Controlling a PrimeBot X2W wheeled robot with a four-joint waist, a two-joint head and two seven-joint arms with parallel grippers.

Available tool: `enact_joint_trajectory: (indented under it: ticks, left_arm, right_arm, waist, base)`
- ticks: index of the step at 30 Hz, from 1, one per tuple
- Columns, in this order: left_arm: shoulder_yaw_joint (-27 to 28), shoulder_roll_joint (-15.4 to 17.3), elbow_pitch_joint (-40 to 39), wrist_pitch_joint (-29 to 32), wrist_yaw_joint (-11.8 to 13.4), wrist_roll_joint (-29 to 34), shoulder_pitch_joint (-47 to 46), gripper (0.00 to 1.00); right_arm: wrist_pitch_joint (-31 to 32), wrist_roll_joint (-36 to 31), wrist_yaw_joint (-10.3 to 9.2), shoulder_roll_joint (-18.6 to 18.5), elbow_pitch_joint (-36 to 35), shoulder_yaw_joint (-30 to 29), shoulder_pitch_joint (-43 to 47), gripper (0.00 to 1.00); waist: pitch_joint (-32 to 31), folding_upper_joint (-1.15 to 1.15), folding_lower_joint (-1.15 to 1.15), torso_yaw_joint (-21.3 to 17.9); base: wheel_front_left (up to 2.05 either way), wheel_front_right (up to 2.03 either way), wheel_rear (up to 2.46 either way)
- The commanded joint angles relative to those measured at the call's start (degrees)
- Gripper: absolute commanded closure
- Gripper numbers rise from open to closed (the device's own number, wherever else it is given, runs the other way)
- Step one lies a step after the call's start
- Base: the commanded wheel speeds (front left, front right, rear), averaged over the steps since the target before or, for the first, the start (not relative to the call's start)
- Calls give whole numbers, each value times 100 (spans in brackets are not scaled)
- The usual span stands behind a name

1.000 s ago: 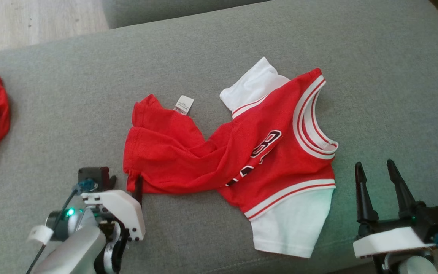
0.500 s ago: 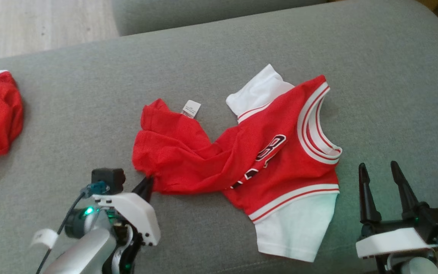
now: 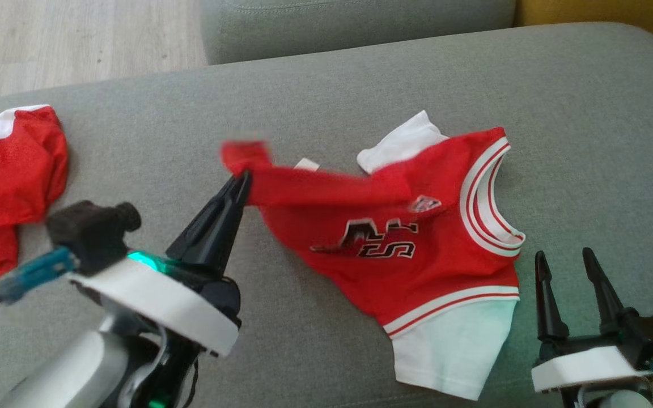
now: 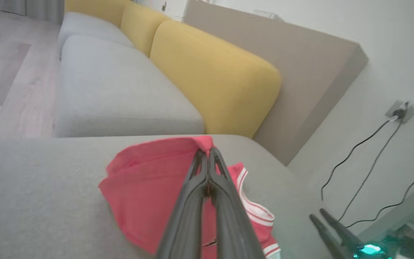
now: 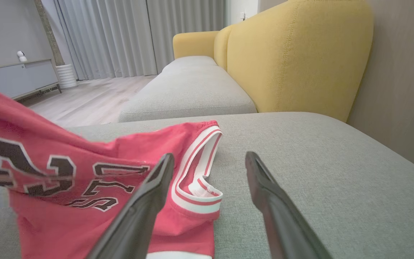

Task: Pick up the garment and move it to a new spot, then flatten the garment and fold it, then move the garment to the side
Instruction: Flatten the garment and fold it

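Now, at the far left and well apart from the jersey, a second red cloth is seen bunched on the grey sofa cushion; it is not involved.

At the jersey's left end, the left fingers are pressed together on a corner of the red hem. A second ago they stood open around that corner while it lay flat. The grip has since been taken and the corner raised, so the hem is drawn up off the cushion into a taut band running back toward the jersey's middle. The twist across the jersey has been pulled partly open, and more of the black lettering is exposed. From the left wrist, the pinched red edge is seen right at the closed fingertips.

The rest of the jersey lies on the cushion, including the striped collar and the near white sleeve.

Just to the right of the jersey, below its collar, the right fingers are held wide apart with nothing between them, as before.

The pick-up is judged to be under way; carrying, flattening and folding are not yet done. With one corner held, the cloth is likely to trail and bunch unless a second hold is taken.
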Motion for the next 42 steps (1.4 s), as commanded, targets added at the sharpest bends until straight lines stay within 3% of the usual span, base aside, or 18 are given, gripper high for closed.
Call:
enact_joint_trajectory:
  ticks: [1, 9, 15, 19, 25, 26, 27, 28, 30, 35, 40, 41, 42]
  left_arm:
    - [351, 196, -341, 41, 28, -63, -368, 100]
    - [401, 265, -1665, 353, 345, -96, -470, 100]
    - [419, 101, -1453, 510, 437, -60, -873, 100]
    - [541, 69, -506, 679, 263, -29, -1546, 100]
    - [619, 162, 1819, 873, -92, 294, -2783, 100]
    - [619, 162, 1819, 873, -92, 294, -2783, 100]
    - [588, 226, 2617, 906, -175, 444, -3084, 100]
    - [588, 226, 2617, 906, -175, 444, -3084, 100]
    - [558, 271, 3344, 878, -284, 579, -3347, 100]
    - [641, 209, 4849, 287, -562, 828, -3922, 100]
    - [705, 38, 5885, -520, -654, 1082, -4366, 100]
    - [721, -19, 6072, -635, -661, 1082, -4395, 56]
    - [710, -69, 6250, -707, -696, 1080, -4390, 1]
  right_arm:
    - [-55, -26, 44, -41, -175, 159, -138, 0]
    - [-55, 73, 44, -41, -161, 110, 17, 0]
    - [-55, 104, 44, -41, -188, 229, -184, 0]
    - [-55, 138, 44, -41, -173, 295, -403, 0]
    - [-55, 272, 44, -41, -123, 437, -665, 0]
    - [-55, 272, 44, -41, -123, 437, -665, 0]
    - [-55, 318, 44, -41, -116, 474, -715, 0]
    - [-55, 318, 44, -41, -116, 474, -715, 0]
    - [-55, 351, 44, -41, -116, 514, -758, 0]
    - [-55, 390, 44, -41, -136, 613, -893, 0]
    - [-55, 398, 44, -41, -142, 635, -988, 0]
    - [-55, 390, 44, -41, -135, 628, -986, 0]
    - [-55, 378, 44, -41, -123, 615, -977, 0]
  waist:
    - [-11, 0, 0, -6]
    - [-98, 0, 0, 72]
    - [186, 0, 0, 27]
    - [438, 0, 0, -206]
    - [844, 0, 0, -685]
    - [844, 0, 0, -685]
    - [966, 0, 0, -846]
    - [966, 0, 0, -846]
    - [1111, 0, 0, -991]
    - [1402, 0, 0, -1255]
    - [1504, 0, 0, -1357]
    - [1490, 0, 0, -1354]
    - [1460, 0, 0, -1344]
  base:
    - [0, 0, 0]
    - [0, 0, 0]
    - [0, 0, 0]
    - [0, 0, 0]
    - [0, 0, 0]
    - [0, 0, 0]
    - [0, 0, 0]
    - [0, 0, 0]
    - [0, 0, 0]
    - [0, 0, 0]
    - [0, 0, 0]
    - [0, 0, 0]
    - [0, 0, 0]
